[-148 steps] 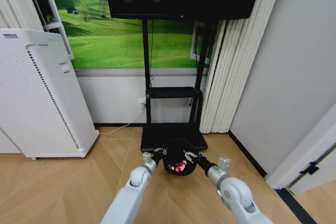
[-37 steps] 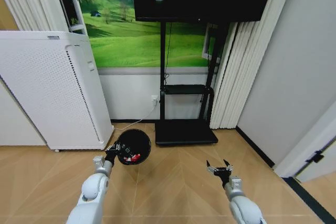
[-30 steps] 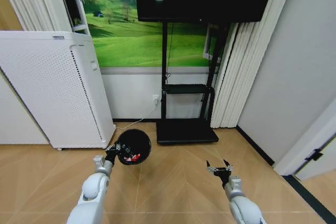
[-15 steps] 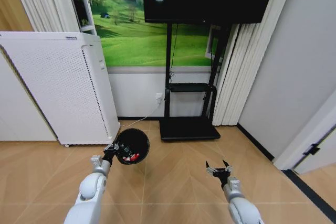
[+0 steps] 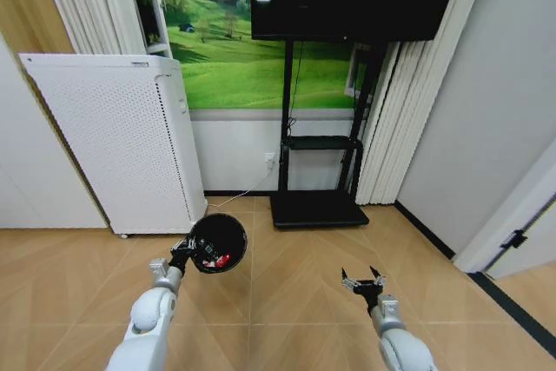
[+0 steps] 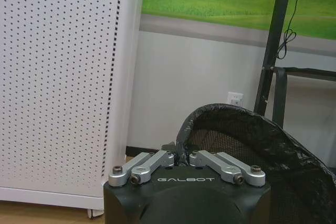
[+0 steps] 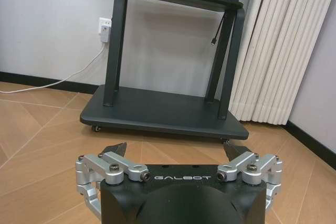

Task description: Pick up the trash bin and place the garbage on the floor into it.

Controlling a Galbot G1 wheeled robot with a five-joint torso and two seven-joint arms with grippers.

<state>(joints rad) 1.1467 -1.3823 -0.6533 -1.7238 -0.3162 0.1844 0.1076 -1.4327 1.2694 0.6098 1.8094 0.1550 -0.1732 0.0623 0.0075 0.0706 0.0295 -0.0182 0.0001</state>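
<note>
The trash bin (image 5: pixel 218 242) is a small round black wastebasket, held off the floor at my left with its mouth tipped toward the camera. Red-and-white garbage (image 5: pixel 219 260) lies inside it. My left gripper (image 5: pixel 181 254) is shut on the bin's near rim; the left wrist view shows the black mesh bin (image 6: pixel 252 145) with the fingers (image 6: pixel 181 153) pinched on its rim. My right gripper (image 5: pixel 363 279) hangs open and holds nothing, low over the wooden floor at the right. In the right wrist view its fingers (image 7: pixel 116 148) are spread wide.
A tall white perforated appliance (image 5: pixel 122 145) stands against the wall at the left. A black TV stand (image 5: pixel 314 208) on a wheeled base sits ahead, with white curtains (image 5: pixel 395 128) to its right. A dark baseboard (image 5: pixel 434 241) runs along the right wall.
The head view has swung to the left, so the appliance and stand sit farther right in the picture. Both arms have moved, the left still holding the bin.
</note>
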